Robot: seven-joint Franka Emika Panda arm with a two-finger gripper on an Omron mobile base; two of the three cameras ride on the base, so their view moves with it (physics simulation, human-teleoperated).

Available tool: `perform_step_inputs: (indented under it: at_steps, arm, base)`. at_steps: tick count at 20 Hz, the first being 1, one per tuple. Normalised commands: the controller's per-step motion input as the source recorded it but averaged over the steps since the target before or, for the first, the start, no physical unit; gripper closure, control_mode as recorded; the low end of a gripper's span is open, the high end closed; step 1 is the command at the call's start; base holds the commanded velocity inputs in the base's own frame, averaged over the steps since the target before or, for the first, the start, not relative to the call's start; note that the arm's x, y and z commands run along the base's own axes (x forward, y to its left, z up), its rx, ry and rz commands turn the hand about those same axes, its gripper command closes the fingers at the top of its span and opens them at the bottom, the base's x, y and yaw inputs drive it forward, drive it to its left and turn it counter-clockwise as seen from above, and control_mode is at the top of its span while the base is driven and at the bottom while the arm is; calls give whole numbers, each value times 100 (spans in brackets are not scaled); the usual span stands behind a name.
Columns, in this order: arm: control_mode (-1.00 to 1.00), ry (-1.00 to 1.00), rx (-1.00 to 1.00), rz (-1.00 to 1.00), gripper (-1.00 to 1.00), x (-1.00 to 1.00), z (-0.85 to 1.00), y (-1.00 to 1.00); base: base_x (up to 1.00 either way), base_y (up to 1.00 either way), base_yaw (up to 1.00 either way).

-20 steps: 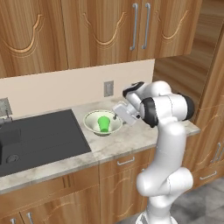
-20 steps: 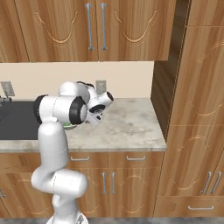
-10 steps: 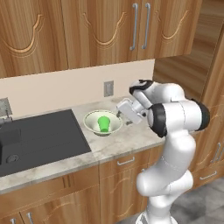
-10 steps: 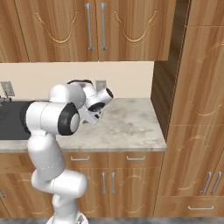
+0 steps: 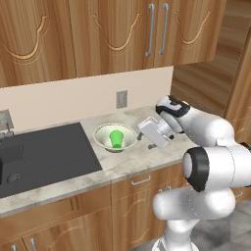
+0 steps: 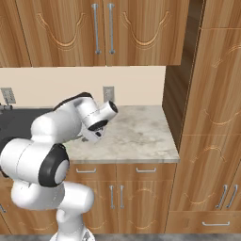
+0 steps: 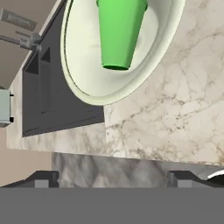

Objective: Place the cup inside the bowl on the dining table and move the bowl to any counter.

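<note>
1. Since 1 sec ago, arm swung to the right & pulled back a bit from the bowl (image 5: 115,138); bowl & cup (image 5: 116,138) sit in the same spot.
2. Gripper (image 5: 143,133) is wide open w/ nothing in it. It hangs just beside the bowl's right rim, not touching. In the hand view the two finger tips (image 7: 42,179) stand far apart w/ bare stone between them.
3. Bowl sits on the counter (image 5: 142,159), between the black sink (image 5: 41,156) & the gripper, nearer the back wall than the front edge.
4. Green cup stands inside the bowl, about in the middle.
5. Looks like the job is pretty much done: cup in bowl, bowl on counter.
6. What could go wrong: hand is low & close to the rim. If it swings left when it leaves, it could bump the bowl, push it toward the sink edge or tip the cup over.
7. Safer to lift up & back first, away from the bowl.
</note>
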Motion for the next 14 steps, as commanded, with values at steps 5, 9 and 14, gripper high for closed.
perform_step_inputs:
  at_steps: [5,9,14]
  arm:
    - [-100,-11,0,0,-100,-97,52,-1]
    - [-100,-12,0,0,-100,-91,63,0]
    - [-100,-8,0,0,-100,-81,51,0]
  base:
    - [0,0,0]
    - [0,0,0]
    - [0,0,0]
